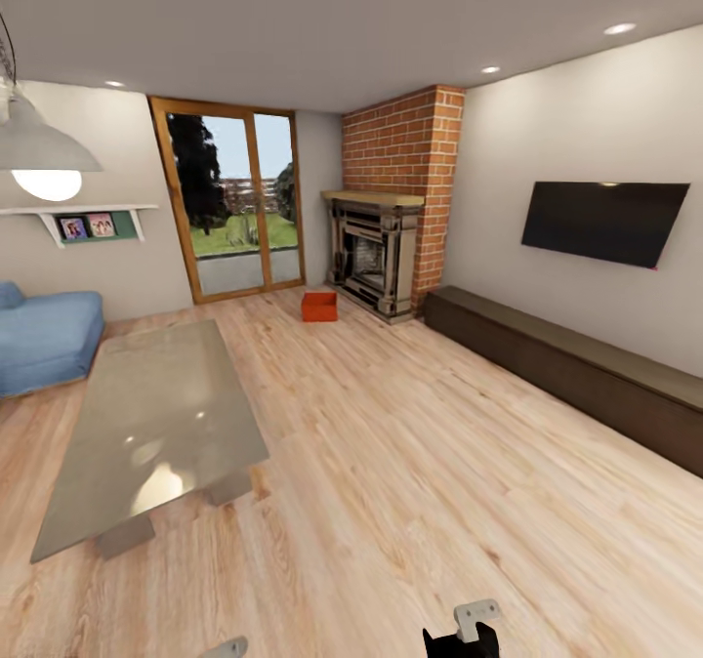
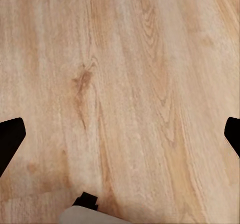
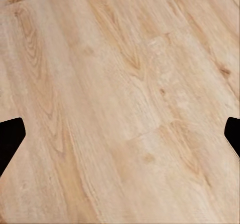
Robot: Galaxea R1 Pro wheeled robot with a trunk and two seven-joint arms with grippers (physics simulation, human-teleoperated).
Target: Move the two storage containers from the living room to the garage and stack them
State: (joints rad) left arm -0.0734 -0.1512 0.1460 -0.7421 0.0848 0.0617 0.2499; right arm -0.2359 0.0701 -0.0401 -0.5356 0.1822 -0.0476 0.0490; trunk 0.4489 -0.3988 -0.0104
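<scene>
A: Container [image 1: 319, 307], one, orange-red, sits on the light wood-plank flooring [image 1: 410, 463] at the far end of the living room, just beside the brick-sided fireplace [image 1: 376, 267] and near the wood-framed glass doors [image 1: 234, 204]. I see one from here.

B: Anything between you and it?

A: Open planks. Grey glossy low table [image 1: 156, 424] stands off to my left, blue sofa [image 1: 44, 341] beyond it. Long dark low cabinet [image 1: 576, 370] runs along the right wall under a dark TV [image 1: 603, 222].

B: Grippers?

A: Left gripper [image 2: 120, 136]: in the left wrist view its dark fingertips [image 2: 10, 139] sit at opposite edges of the picture, spread wide, bare planks between them, nothing held. Right gripper [image 3: 120, 136]: same in the right wrist view, fingertips [image 3: 10, 139] wide apart over planks, nothing in them. Both are well apart from the container.
</scene>
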